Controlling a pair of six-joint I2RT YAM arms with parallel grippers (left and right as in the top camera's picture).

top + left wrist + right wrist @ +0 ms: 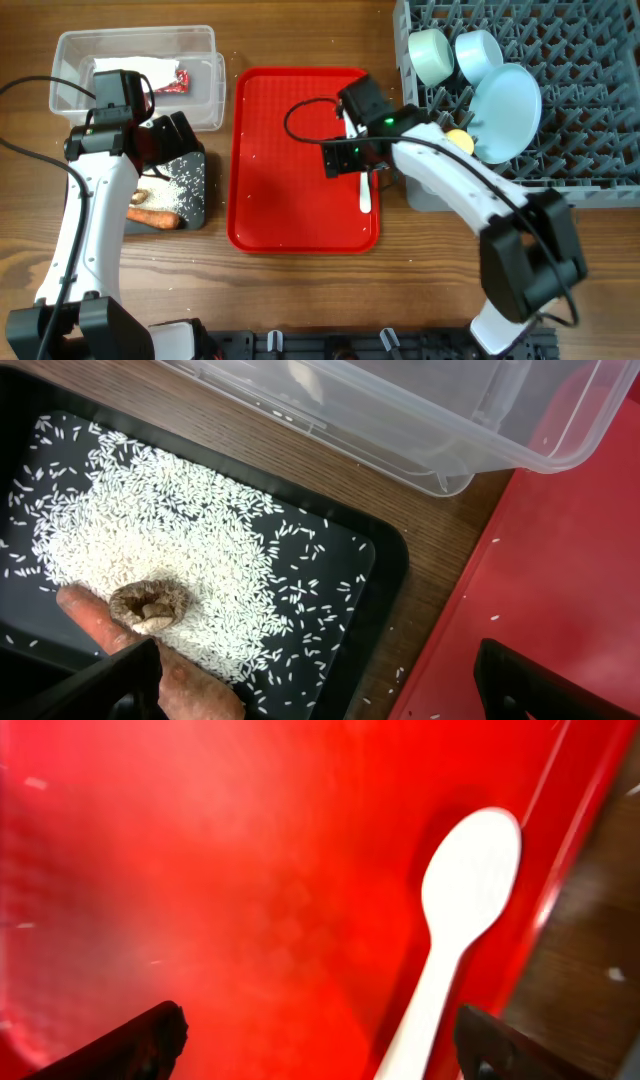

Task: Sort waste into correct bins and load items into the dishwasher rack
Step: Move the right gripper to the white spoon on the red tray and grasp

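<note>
A white plastic spoon (470, 870) lies along the right edge of the red tray (280, 180). My right gripper (315, 1045) hangs open low over it, and the handle runs between the fingers, nearer the right one. My left gripper (320, 695) is open and empty above the black tray (385, 560). That tray holds rice (150, 530), a brown lump (150, 605) and a carrot piece (200, 685). The clear tub (135, 35) holds a napkin (130, 70) and a red wrapper (178, 80). In the dishwasher rack (590, 120) stand a mint bowl (432, 55), a blue bowl (478, 55), a plate (505, 100) and a yellow cup (458, 140).
Stray rice grains lie on the wood between the black tray and the red tray (560, 560), and on the red tray itself. The clear tub's (450, 430) corner sits close behind the black tray. The rack's near left corner borders the red tray.
</note>
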